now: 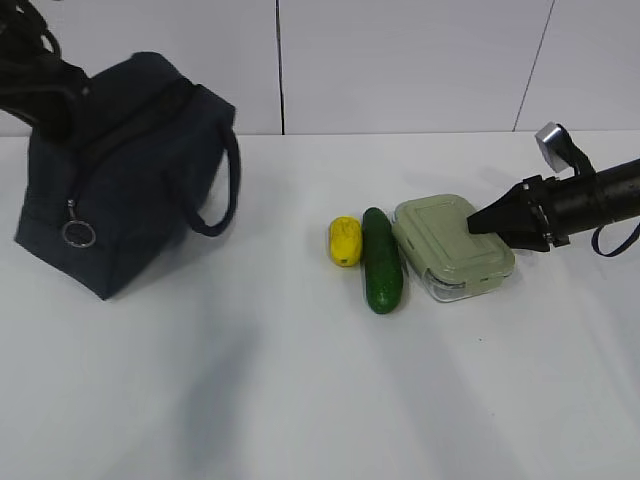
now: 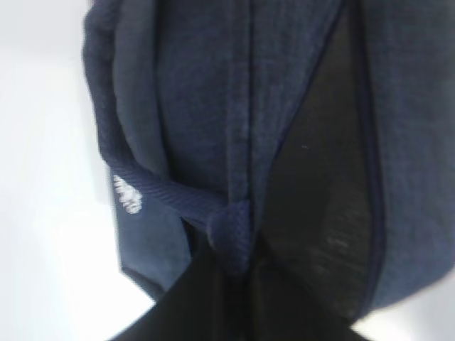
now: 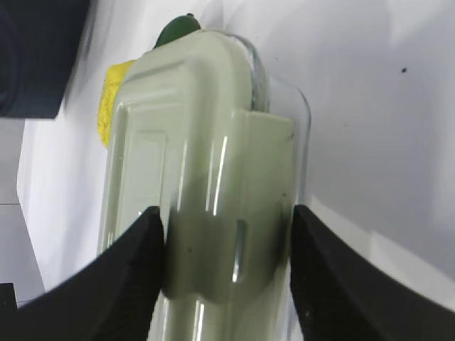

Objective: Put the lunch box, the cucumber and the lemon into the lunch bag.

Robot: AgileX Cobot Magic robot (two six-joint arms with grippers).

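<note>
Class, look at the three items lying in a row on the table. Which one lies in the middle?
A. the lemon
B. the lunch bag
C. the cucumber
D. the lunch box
C: in the exterior view the cucumber lies between the lemon on its left and the lunch box on its right.

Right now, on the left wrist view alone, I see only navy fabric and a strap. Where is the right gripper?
Observer: The right gripper is at the box, fingers either side of the lid's end and seemingly pressed against it. The box sits on the table.
Operator: And the cucumber and lemon?
Observer: Both lie on the table to the left of the box in the exterior view: the cucumber next to it, the lemon on the cucumber's far side.
Operator: How does the bag stand?
Observer: The bag is tilted, at the exterior view's far left, with its ring pull hanging at the near end.
</note>
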